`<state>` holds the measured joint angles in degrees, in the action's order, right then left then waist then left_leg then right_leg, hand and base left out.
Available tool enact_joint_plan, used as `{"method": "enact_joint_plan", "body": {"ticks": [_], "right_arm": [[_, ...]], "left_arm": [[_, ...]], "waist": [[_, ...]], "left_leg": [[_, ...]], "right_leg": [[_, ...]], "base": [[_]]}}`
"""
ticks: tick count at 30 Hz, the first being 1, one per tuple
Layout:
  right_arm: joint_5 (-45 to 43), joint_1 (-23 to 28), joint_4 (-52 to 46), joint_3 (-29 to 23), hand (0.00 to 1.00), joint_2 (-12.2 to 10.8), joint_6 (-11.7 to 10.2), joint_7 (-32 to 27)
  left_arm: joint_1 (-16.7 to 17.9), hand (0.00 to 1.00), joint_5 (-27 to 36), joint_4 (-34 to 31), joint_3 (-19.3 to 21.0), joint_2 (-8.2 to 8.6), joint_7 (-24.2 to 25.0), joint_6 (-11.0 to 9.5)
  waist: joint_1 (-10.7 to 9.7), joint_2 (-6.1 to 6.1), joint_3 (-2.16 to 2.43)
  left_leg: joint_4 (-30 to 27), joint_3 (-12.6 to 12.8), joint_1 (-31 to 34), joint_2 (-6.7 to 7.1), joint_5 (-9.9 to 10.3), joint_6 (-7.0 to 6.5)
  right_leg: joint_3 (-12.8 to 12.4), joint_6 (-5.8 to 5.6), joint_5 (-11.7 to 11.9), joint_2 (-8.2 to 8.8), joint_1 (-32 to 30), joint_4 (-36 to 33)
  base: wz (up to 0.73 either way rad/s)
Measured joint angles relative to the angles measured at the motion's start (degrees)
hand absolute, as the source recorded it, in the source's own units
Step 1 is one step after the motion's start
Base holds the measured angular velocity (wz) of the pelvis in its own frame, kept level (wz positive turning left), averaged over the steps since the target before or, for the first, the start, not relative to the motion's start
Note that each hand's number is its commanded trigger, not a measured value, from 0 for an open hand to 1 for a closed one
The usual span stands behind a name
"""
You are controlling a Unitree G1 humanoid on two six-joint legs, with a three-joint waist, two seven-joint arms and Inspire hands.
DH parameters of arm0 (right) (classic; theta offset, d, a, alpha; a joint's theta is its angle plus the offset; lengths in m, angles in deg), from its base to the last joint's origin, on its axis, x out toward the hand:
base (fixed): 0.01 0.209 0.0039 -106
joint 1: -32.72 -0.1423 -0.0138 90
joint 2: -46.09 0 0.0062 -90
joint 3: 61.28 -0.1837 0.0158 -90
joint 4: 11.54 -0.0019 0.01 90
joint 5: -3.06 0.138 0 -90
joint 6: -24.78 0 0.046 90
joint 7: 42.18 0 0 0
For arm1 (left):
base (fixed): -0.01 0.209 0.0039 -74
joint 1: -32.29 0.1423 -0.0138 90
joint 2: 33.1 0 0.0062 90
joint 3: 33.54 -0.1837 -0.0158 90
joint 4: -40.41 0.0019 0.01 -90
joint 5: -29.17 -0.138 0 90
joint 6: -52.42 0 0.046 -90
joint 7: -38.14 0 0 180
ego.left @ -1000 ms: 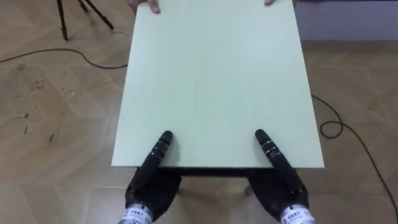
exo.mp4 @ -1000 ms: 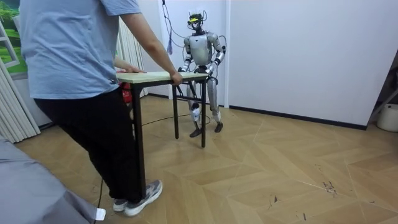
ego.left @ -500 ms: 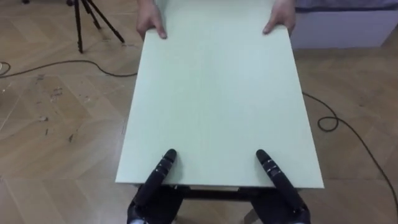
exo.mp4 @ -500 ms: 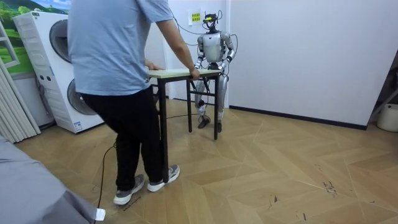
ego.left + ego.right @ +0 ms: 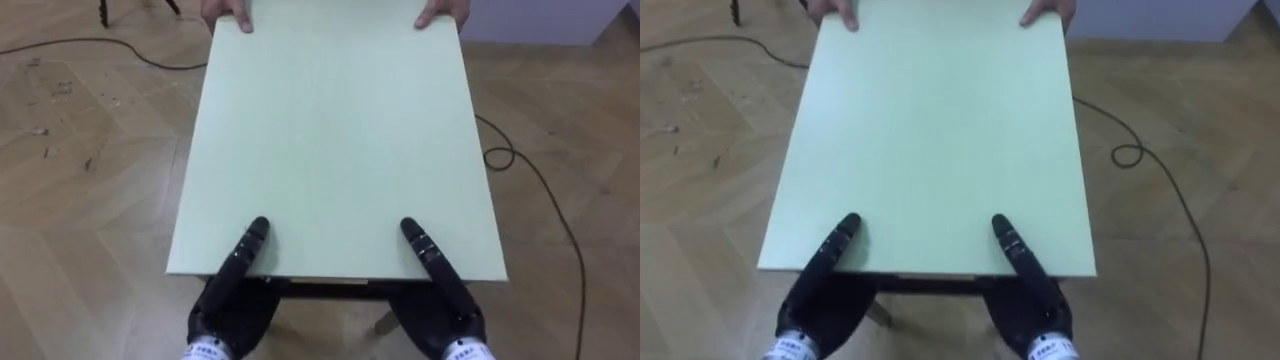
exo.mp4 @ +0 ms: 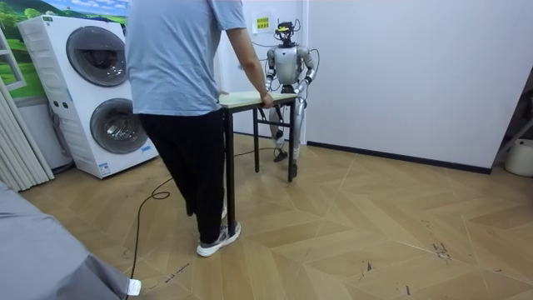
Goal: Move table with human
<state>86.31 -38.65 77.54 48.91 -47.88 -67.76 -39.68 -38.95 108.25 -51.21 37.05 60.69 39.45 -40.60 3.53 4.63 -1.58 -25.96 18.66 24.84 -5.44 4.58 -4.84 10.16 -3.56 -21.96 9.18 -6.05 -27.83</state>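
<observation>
Pale green and smooth, the flat rectangular table top [image 5: 335, 140] runs up the middle of the eye views, with nothing lying on it; below it at the bottom edge of the frame a bit of its black frame shows. The robot's left hand [image 5: 228, 305] is at the lower left of the frame, at the table's near edge; one dark tip of it lies flat on the top and the rest is tucked under, so I cannot tell how tight its hold is. The robot's right hand [image 5: 442, 305] is at the lower right, set on the same edge in the same way, and I cannot tell its hold either. At the top of the frame a person's hand [image 5: 225, 12] holds the far left corner; the person's other hand [image 5: 440, 12] holds the far right corner.

The brown wooden zigzag floor [image 5: 90, 170] spreads out on both sides. In the room view the table stands on thin black legs in the middle; the person in a blue shirt and black trousers [image 6: 183, 83] stands at its near end, back to the camera; the robot stands at the far end by the white wall [image 6: 400, 75]. Two white washing machines [image 6: 100, 92], one on top of the other, are at the left of the frame.
</observation>
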Motion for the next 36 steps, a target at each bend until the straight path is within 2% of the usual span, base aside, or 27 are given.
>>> {"method": "enact_joint_plan", "body": {"ticks": [1, 3, 5, 6, 7, 8, 9, 10, 11, 12, 14, 15, 17, 19, 20, 21, 22, 23, 24, 25, 26, 28, 30, 32, 33, 35, 36], "right_arm": [[0.1, 0.0, 0.7, 0.0, 1.0, -0.6, 0.0, 0.0], [0.1, 0.0, 1.0, 0.0, 1.0, -0.8, 0.0, 0.0], [-0.2, 0.2, 1.4, 0.2, 1.0, -0.6, 0.0, 0.0], [-0.2, 0.6, 1.4, 0.4, 1.0, -0.6, -0.4, 0.1], [-0.2, 1.3, 1.4, 0.7, 1.0, -0.7, -0.8, 0.2], [0.0, 1.5, 1.3, 1.0, 1.0, -0.7, -0.9, 0.4], [0.0, 1.5, 1.3, 1.1, 1.0, -0.7, -1.1, 0.4], [-0.4, 1.5, 1.6, 1.2, 1.0, -0.5, -1.1, 0.4], [-0.6, 1.3, 1.6, 1.5, 1.0, -0.3, -1.1, 0.3], [-0.5, 1.2, 1.6, 1.8, 1.0, 0.0, -1.0, 0.2], [-0.6, 1.2, 1.6, 2.1, 1.0, 1.0, -1.1, 0.2], [-0.6, 1.2, 1.6, 2.1, 1.0, 1.2, -1.1, 0.2], [-0.9, 1.0, 1.6, 2.2, 1.0, 1.5, -1.2, 0.2], [-0.9, 0.6, 1.6, 2.4, 1.0, 1.6, -1.7, 0.1], [-1.1, 0.5, 1.7, 2.4, 1.0, 2.1, -2.1, 0.1], [-1.4, 0.7, 1.8, 2.5, 1.0, 2.0, -2.4, 0.1], [-1.8, 1.0, 1.6, 3.2, 1.0, 1.8, -3.5, 0.1], [-2.2, 0.8, 0.5, 3.4, 1.0, 2.1, -4.4, 0.1], [-2.5, 0.3, 0.4, 3.4, 1.0, 2.6, -4.5, 0.1], [-2.7, -0.4, 0.8, 3.3, 1.0, 2.8, -4.6, 0.1], [-2.5, -0.5, 0.7, 3.3, 1.0, 2.8, -5.2, 0.1], [-2.2, -0.8, 0.4, 3.2, 1.0, 2.4, -5.5, 0.1], [-2.3, -1.1, 0.7, 2.7, 1.0, 1.8, -5.3, 0.0], [-2.3, -1.1, 0.9, 2.1, 1.0, 1.5, -5.0, 0.0], [-2.4, -1.0, 0.9, 2.2, 1.0, 1.5, -5.0, 0.0], [-2.6, -0.8, 1.3, 2.2, 1.0, 1.4, -4.9, 0.0], [-2.6, -0.6, 1.4, 2.2, 1.0, 1.4, -4.9, 0.0]], "left_arm": [[-0.3, 1.0, -0.1, 0.0, -0.2, -0.45, -0.5, 0.0], [-0.3, 1.0, -0.4, 0.1, -0.1, -0.58, -0.7, 0.0], [0.5, 1.0, -0.5, 0.1, -0.8, -0.33, -0.7, -0.1], [0.8, 1.0, -0.5, 0.2, -1.0, -0.38, -0.8, -0.2], [1.3, 1.0, -1.1, 0.2, -1.0, -0.46, -0.8, -0.3], [1.4, 1.0, -1.1, 0.2, -1.2, -0.62, -0.7, -1.1], [1.4, 1.0, -1.1, 0.2, -1.2, -0.64, -0.7, -1.3], [1.9, 1.0, -0.7, 0.4, -1.3, -0.59, -0.7, -1.3], [2.7, 1.0, 0.1, 0.4, -1.4, -0.09, -0.7, -1.4], [3.1, 1.0, 0.3, 0.4, -1.4, -0.02, -0.7, -1.4], [3.9, 1.0, 0.1, 0.4, -1.5, 0.69, -0.7, -1.5], [4.0, 1.0, 0.1, 0.4, -1.5, 0.75, -0.7, -1.5], [4.4, 1.0, 0.2, 0.5, -1.5, 1.04, -0.8, -1.5], [4.2, 1.0, 0.1, 0.4, -1.4, 1.36, -0.8, -1.5], [4.0, 1.0, 0.0, 0.5, -1.5, 1.92, -1.1, -1.5], [4.0, 1.0, 0.0, 0.4, -1.5, 1.84, -1.3, -1.5], [4.0, 1.0, 0.0, 0.3, -1.5, 1.58, -1.4, -1.5], [3.6, 1.0, 0.0, 0.2, -1.4, 2.7, -1.4, -1.6], [3.7, 1.0, 0.1, 0.2, -1.3, 3.51, -1.4, -1.7], [3.8, 1.0, 0.4, 0.2, -1.4, 3.83, -1.4, -1.6], [3.1, 1.0, 0.1, 0.2, -1.5, 3.72, -1.4, -1.5], [1.6, 1.0, 0.0, 0.2, -1.8, 3.01, -1.5, -1.8], [0.9, 1.0, 0.1, 0.4, -2.5, 2.65, -1.9, -2.6], [0.6, 1.0, 0.1, 0.8, -2.8, 2.34, -1.9, -3.1], [0.6, 1.0, 0.1, 0.9, -2.8, 2.42, -1.9, -3.1], [0.6, 1.0, 0.1, 1.7, -2.8, 2.63, -1.9, -3.1], [0.6, 1.0, 0.1, 1.8, -2.9, 2.62, -1.9, -3.1]], "waist": [[-0.4, -0.2, -0.08], [0.1, -0.59, -0.02], [1.0, -1.66, -0.05], [1.1, -1.98, 0.03], [1.4, -2.5, 0.15], [1.9, -2.92, 0.2], [2.7, -2.96, 0.19], [4.3, -2.91, 0.16], [5.1, -3.21, 0.1], [5.1, -3.57, 0.03], [4.5, -5.21, -0.11], [4.3, -5.67, -0.11], [4.2, -7.14, -0.3], [3.9, -7.88, -0.29], [3.6, -8.63, -0.64], [3.4, -8.33, -0.35], [2.4, -7.23, 1.18], [1.5, -8.03, 1.29], [1.7, -9.33, 1.1], [0.8, -11.27, 0.97], [-0.2, -11.51, 0.8], [-0.4, -10.83, 0.49], [-0.6, -10.47, 0.24], [-1.6, -9.37, 0.0], [-1.6, -9.28, 0.04], [-1.9, -8.9, 0.03], [-2.0, -8.59, -0.06]], "left_leg": [[1.7, -0.2, 0.1, -0.82, -2.0, 0.24], [5.0, -0.6, -0.1, -1.87, -5.2, 0.99], [10.2, -1.2, -1.2, -2.96, -10.4, 1.74], [12.0, -1.6, -1.6, -3.08, -12.0, 2.17], [16.1, -2.2, -2.5, -3.46, -15.3, 4.91], [18.3, -4.7, -3.0, -3.9, -17.7, 8.69], [17.1, -5.7, -3.0, -4.0, -17.3, 8.7], [10.7, -6.4, -2.9, -3.88, -12.5, 7.22], [2.7, -6.5, -2.9, -3.84, -6.5, 6.91], [-1.1, -6.9, -2.9, -3.85, -4.0, 6.88], [-13.5, -9.9, -3.5, -3.99, 4.0, 7.14], [-15.9, -10.8, -4.1, -4.15, 5.7, 7.13], [-21.6, -11.2, -9.1, -5.46, 10.8, 7.35], [-21.9, -11.7, -12.0, -6.03, 12.8, 8.03], [-17.4, -12.9, -12.7, -4.66, 13.8, 8.81], [-14.2, -14.0, -13.3, -3.4, 13.9, 8.92], [-6.1, -15.2, -15.1, -0.79, 13.7, 9.47], [-5.9, -15.2, -15.8, -0.2, 15.0, 9.69], [-8.2, -14.7, -16.6, -0.7, 15.5, 9.45], [-7.2, -14.4, -19.7, -1.22, 16.9, 8.97], [-1.7, -14.4, -22.9, -0.9, 17.6, 8.34], [4.6, -14.1, -25.4, -0.85, 18.6, 8.02], [5.4, -14.2, -24.9, -0.66, 19.7, 6.62], [3.3, -14.8, -22.0, 0.88, 19.1, 5.49], [3.0, -14.8, -21.4, 1.22, 19.0, 5.2], [2.7, -14.6, -20.0, 2.67, 17.9, 3.97], [2.7, -14.6, -19.8, 3.27, 17.6, 3.67]], "right_leg": [[1.2, 1.36, 0.8, -1.4, -0.4, 0.8], [1.4, 3.81, 2.3, -3.7, -1.1, 2.6], [1.8, 6.64, 4.3, -6.42, -1.7, 4.6], [1.8, 7.29, 4.7, -7.17, -1.8, 5.2], [1.9, 8.45, 5.8, -8.65, -2.3, 6.3], [2.3, 10.0, 7.2, -9.04, -3.2, 7.4], [2.6, 10.58, 7.9, -8.91, -3.7, 7.4], [3.3, 11.02, 8.8, -7.95, -4.4, 7.4], [5.1, 10.57, 9.3, -6.66, -4.5, 7.5], [6.0, 10.63, 9.7, -6.28, -4.6, 7.5], [9.3, 10.86, 10.8, -5.98, -5.0, 7.6], [10.5, 10.9, 11.0, -5.91, -5.1, 7.6], [14.3, 11.11, 11.7, -5.84, -5.4, 7.5], [16.8, 10.96, 11.8, -5.01, -6.3, 6.0], [15.5, 10.5, 11.8, -5.49, -7.3, 4.0], [13.2, 10.33, 11.8, -6.04, -8.2, 3.7], [9.9, 10.66, 12.7, -8.41, -10.0, 6.9], [10.5, 10.53, 15.3, -8.56, -10.8, 9.1], [11.3, 10.79, 15.7, -8.88, -10.7, 9.1], [12.8, 11.23, 16.0, -9.53, -10.8, 8.4], [13.9, 11.28, 16.0, -9.24, -11.4, 7.5], [14.6, 11.49, 16.2, -8.97, -12.7, 6.6], [15.2, 11.59, 17.2, -8.68, -13.6, 6.8], [15.4, 11.33, 19.6, -7.33, -14.3, 8.7], [15.4, 11.27, 20.5, -7.17, -14.4, 9.5], [14.5, 10.98, 24.0, -6.62, -14.2, 12.3], [13.9, 10.78, 24.5, -6.21, -14.3, 12.3]], "base": [[0.23], [0.04], [-0.16], [0.0], [-0.05], [-0.21], [-0.62], [-0.83], [-0.77], [-0.48], [-0.12], [-0.07], [-0.23], [-0.05], [0.23], [0.54], [0.62], [0.43], [0.23], [0.33], [0.51], [0.32], [0.09], [0.15], [0.06], [-0.06], [0.0]]}}
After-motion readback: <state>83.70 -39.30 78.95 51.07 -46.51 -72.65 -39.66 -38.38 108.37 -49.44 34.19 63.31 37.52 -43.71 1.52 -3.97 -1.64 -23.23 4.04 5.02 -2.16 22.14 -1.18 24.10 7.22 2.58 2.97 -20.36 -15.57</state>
